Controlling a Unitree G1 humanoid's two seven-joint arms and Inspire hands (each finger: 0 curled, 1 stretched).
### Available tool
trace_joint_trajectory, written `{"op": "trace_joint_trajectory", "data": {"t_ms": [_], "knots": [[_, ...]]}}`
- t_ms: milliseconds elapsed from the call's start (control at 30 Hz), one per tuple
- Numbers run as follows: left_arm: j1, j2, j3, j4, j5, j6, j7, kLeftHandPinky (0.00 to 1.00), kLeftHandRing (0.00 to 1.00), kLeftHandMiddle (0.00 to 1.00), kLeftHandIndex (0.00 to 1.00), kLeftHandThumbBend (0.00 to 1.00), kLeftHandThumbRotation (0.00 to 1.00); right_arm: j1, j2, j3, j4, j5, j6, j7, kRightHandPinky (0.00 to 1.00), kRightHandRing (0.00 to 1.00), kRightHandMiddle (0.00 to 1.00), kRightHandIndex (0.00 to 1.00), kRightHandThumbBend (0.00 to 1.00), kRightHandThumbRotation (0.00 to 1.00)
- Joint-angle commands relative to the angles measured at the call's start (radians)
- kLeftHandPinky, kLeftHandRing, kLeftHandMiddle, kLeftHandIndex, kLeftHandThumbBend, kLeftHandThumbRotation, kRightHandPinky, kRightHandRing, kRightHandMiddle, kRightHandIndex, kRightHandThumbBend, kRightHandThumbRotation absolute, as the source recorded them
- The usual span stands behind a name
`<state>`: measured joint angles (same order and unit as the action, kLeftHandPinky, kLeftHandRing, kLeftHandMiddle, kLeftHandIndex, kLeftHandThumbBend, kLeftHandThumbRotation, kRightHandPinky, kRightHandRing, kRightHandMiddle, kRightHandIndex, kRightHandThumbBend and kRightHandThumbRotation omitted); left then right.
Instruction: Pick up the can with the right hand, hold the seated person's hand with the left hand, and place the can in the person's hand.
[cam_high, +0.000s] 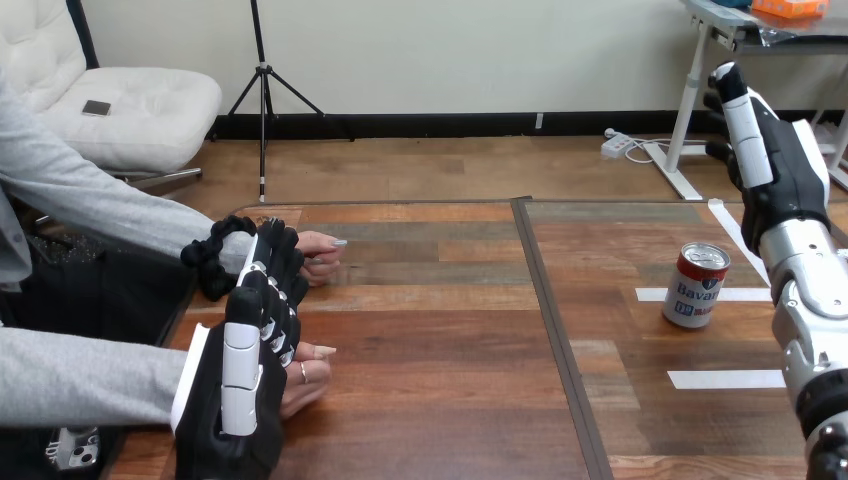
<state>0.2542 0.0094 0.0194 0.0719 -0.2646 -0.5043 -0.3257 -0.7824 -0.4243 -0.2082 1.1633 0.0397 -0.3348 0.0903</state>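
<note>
Right hand (775, 160): raised above and behind the can (697, 285), slightly to its right and well apart from it; fingers straight, released, holding nothing.

Can: upright on the bench (450, 400), untouched, standing against a white tape strip (745, 294); a second strip (725, 380) lies nearer the robot than the can.

Handling, as judged: metal, stiff-walled, lid seemingly sealed, so probably weighty for its kind; the smooth label is likely slippery; best taken round the mid-body, thumb opposing fingers, clear of the rims; a nudge high on the wall could topple it.

Room: nothing stands close to the can; the bench's far edge lies behind it with bare wood between; left of the can the surface is bare across a dark seam (552, 330).

Left hand (245, 385): far left of the can, thumb upward, fingers nearly straight, released; it lies between the person's upper hand (320, 255) and the person's lower hand (308, 372), overlapping both; no clasp on either is seen.
</note>
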Motion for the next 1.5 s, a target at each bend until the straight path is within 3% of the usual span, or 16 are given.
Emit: {"op": "trace_joint_trajectory", "data": {"t_ms": [0,400,700,933,1200,1467], "knots": [[-0.064,-0.003,0.013,0.017,0.000,-0.038,-0.003,1.00,1.00,0.99,0.98,0.77,1.00,-0.107,-0.031,-0.005,0.023,-0.007,0.013,-0.024,0.96,0.96,0.93,0.92,1.00,0.94],[-0.062,0.001,0.007,0.010,-0.006,-0.034,-0.010,1.00,1.00,0.98,0.97,0.79,1.00,-0.132,-0.048,-0.022,0.070,0.005,0.063,-0.032,1.00,1.00,0.98,0.98,1.00,0.92],[-0.064,0.003,0.008,0.013,-0.011,-0.033,-0.017,1.00,1.00,0.98,0.97,0.80,1.00,-0.135,-0.061,-0.006,0.081,-0.020,0.111,-0.060,1.00,1.00,0.99,0.99,1.00,0.93],[-0.061,0.002,0.008,0.006,-0.001,-0.032,-0.008,1.00,1.00,0.99,0.97,0.80,1.00,-0.123,-0.072,0.024,0.086,-0.070,0.120,-0.092,1.00,1.00,0.97,0.96,1.00,0.98],[-0.054,0.003,0.008,-0.009,-0.003,-0.020,-0.003,1.00,1.00,0.98,0.97,0.81,1.00,-0.113,-0.070,0.013,0.093,-0.077,0.124,-0.092,1.00,1.00,0.98,0.96,1.00,1.00],[-0.053,0.012,0.005,-0.013,-0.047,-0.010,-0.037,1.00,1.00,0.99,0.97,0.81,1.00,-0.095,-0.065,0.007,0.099,-0.074,0.126,-0.089,1.00,1.00,0.98,0.98,1.00,0.99]]}}
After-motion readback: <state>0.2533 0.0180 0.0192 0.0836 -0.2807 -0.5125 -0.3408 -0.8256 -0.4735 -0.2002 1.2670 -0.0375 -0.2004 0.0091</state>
